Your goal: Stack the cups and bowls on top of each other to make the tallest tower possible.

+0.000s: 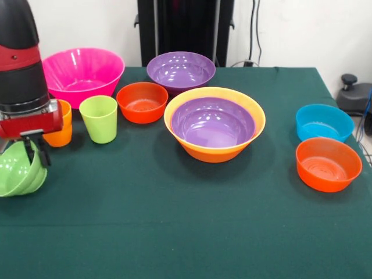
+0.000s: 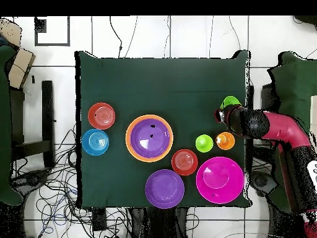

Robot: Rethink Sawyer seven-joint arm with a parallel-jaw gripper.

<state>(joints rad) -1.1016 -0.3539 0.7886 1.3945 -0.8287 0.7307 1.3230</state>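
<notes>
Tower point(image 1: 214, 124) so far only a purple bowl nested in the yellow-orange bowl mid-bench; gripper point(image 1: 28, 152) fingers clamped on the tilted small lime-green bowl point(image 1: 17, 171) at the bench edge; remaining bowls and both cups unstacked.

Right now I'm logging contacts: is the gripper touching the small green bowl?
Touching. In the front view the gripper reaches down into the tilted small green bowl at the table edge, a black finger lying against its rim. The overhead view shows it at the gripper tip.
</notes>
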